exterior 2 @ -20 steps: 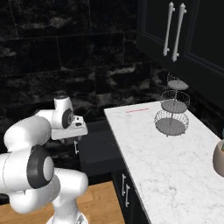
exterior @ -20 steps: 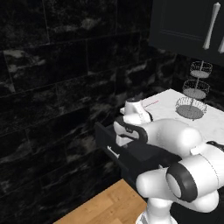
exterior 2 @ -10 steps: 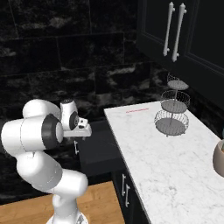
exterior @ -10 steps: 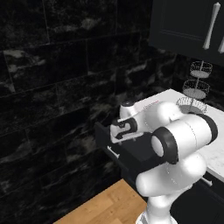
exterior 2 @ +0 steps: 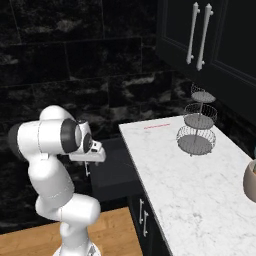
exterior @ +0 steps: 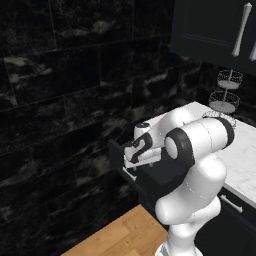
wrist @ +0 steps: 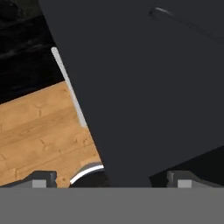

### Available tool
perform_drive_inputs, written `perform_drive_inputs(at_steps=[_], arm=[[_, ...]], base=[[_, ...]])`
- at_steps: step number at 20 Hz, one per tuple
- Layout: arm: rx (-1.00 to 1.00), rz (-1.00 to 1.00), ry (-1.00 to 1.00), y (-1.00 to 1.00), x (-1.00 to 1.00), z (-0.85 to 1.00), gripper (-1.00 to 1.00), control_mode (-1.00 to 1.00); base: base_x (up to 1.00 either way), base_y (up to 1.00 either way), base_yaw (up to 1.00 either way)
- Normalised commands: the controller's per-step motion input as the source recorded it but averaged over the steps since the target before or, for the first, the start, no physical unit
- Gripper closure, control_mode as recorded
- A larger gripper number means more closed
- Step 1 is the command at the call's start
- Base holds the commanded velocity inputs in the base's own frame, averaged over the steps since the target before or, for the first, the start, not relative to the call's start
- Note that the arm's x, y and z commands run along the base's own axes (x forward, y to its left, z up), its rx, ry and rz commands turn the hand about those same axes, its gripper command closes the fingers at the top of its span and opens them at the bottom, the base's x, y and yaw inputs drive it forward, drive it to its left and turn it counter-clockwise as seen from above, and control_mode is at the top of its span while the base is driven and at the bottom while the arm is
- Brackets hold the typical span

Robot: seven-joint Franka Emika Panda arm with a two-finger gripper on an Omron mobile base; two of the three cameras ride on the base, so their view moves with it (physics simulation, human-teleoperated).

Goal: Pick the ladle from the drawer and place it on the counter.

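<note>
The white Panda arm is folding in on itself: over the last second its elbow has swung up and across the left base view, and the two-finger gripper (exterior: pixel 134 156) now hangs over the near end of the wide, shallow black box drawer (exterior: pixel 150 172), which stands pulled out from the black cabinets. In the right base view the hand sits at about 9 o'clock of the white marble counter with faint grey veining (exterior 2: pixel 200 185), off to the left of its far left corner, and the drawer (exterior 2: pixel 112 167) shows as a dark open box between them.

The hand view looks steeply down. The drawer's dark floor (wrist: pixel 144 87) takes the upper right, wooden flooring lies at 8 o'clock, and the small silver bar handle (wrist: pixel 69 85) runs along the drawer's front edge. A faint dark elongated shape lies at 1 o'clock on the drawer floor (wrist: pixel 162 12); it may be the ladle, but it is too dim to be sure, so I judge the ladle is still inside the drawer, not yet grasped.

The fingertips stand well apart at the bottom corners with nothing between them, so the jaws are spread and empty.

The reorientation suggests the arm is lining up for a descent into the drawer. The likely next need is to travel toward that faint shape. A three-tier wire basket stand (exterior 2: pixel 196 125) sits further along the counter.
</note>
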Motion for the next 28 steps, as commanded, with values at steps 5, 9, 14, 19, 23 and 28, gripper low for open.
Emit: perform_drive_inputs(at_steps=[5,9,14,19,23,28], arm=[[0.06,0.0,0.0,0.01,0.0,-0.68,-1.0,-1.0],[0.05,0.01,0.0,0.06,0.01,-0.55,-1.0,-1.0],[0.0,0.17,0.02,0.92,-0.72,-0.37,-1.0,-1.0],[-0.06,0.3,0.12,1.0,-0.56,-0.08,-1.0,-1.0],[-0.05,0.27,0.1,1.0,-0.33,-0.05,-1.0,-1.0],[-0.02,0.22,0.02,1.0,-0.04,0.27,-1.0,-1.0]], base=[[0.0,0.0,0.0],[0.0,0.0,0.0],[0.0,0.0,0.0],[0.0,0.0,0.0],[0.0,0.0,0.0],[0.0,0.0,0.0]])
